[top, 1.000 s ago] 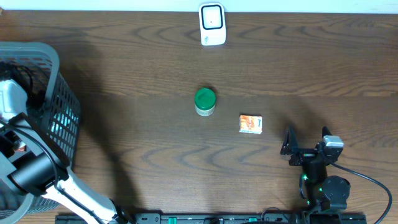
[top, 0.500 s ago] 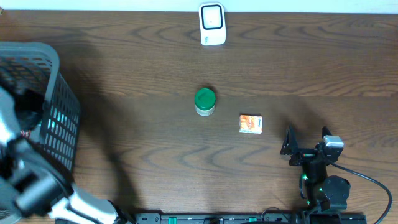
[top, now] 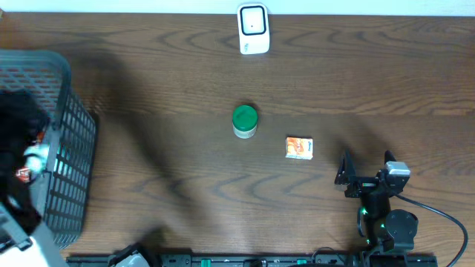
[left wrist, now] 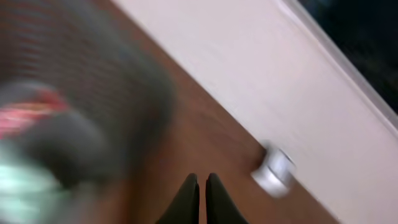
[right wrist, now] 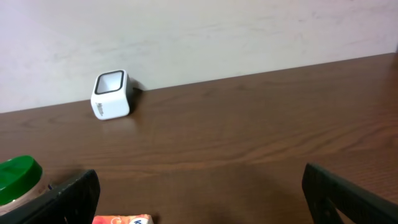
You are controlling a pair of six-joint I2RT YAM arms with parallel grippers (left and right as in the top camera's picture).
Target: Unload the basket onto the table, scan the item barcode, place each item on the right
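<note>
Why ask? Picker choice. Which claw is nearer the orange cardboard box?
Right. The right claw sits near the orange cardboard box; the left claw is far off at the grey mesh basket.

the left arm sits at the far left edge of the overhead view, a dark blurred mass with a pale link below it. the left gripper is closed: its 2 dark fingers stand side by side, tips almost touching, nothing visible between them. the right arm is folded near the front right edge, wrist raised. the right gripper is spread wide with nothing between its jaws, and its 2 fingers sit in opposite lower corners of the right wrist view.
</note>
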